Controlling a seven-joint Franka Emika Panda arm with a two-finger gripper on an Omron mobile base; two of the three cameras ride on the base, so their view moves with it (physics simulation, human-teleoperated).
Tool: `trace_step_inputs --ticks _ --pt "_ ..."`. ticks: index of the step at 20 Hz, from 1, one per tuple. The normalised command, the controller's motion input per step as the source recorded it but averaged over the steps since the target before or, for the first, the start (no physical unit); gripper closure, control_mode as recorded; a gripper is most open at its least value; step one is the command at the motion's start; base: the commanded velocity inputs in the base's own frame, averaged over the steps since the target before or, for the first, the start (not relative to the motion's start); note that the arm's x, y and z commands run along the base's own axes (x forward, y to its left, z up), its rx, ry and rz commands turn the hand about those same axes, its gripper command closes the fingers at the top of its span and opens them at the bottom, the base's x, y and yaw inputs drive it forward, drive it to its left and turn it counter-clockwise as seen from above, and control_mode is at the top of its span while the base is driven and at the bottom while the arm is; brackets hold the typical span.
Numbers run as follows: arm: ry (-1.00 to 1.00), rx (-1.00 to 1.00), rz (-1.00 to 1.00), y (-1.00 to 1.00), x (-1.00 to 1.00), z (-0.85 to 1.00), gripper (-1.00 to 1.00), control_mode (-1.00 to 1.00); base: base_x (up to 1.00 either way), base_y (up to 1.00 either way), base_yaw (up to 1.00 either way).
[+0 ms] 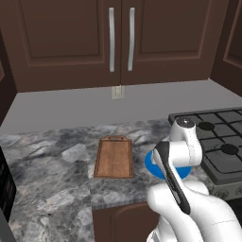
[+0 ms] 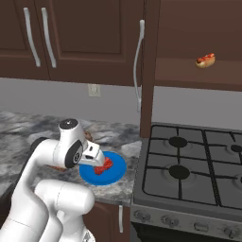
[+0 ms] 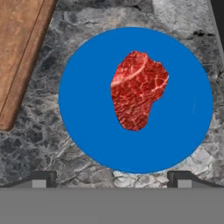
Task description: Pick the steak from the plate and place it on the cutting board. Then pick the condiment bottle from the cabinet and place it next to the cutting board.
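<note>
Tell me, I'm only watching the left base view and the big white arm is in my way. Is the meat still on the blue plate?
Observer: Yes. In the hand view the steak lies flat on the plate, a bit off its middle.
Operator: Is the claw grabbing it?
Observer: No. The gripper is open and looks down on the plate from above, and its fingertips touch nothing.
Operator: Is anything on the wooden board?
Observer: The corner of the cutting board that the hand view shows is bare.
Operator: What's past the stove on the right?
Observer: In the right base view a hot dog in a bun sits on a shelf of the open cabinet.
</note>
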Motion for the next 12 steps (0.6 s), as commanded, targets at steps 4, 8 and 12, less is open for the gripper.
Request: trace_step_inputs --ticks 4,8,12 --pt "-0.01 0.00 0.00 -0.03 0.41 -0.20 -1.00 -1.00 0.00 0.00 0.00" --pt "0.00 0.00 0.00 -0.15 0.29 -0.14 -1.00 -1.00 0.00 0.00 0.00" --pt "0.00 0.00 0.00 -0.26 0.10 -0.14 -1.00 -1.00 0.00 0.00 0.00"
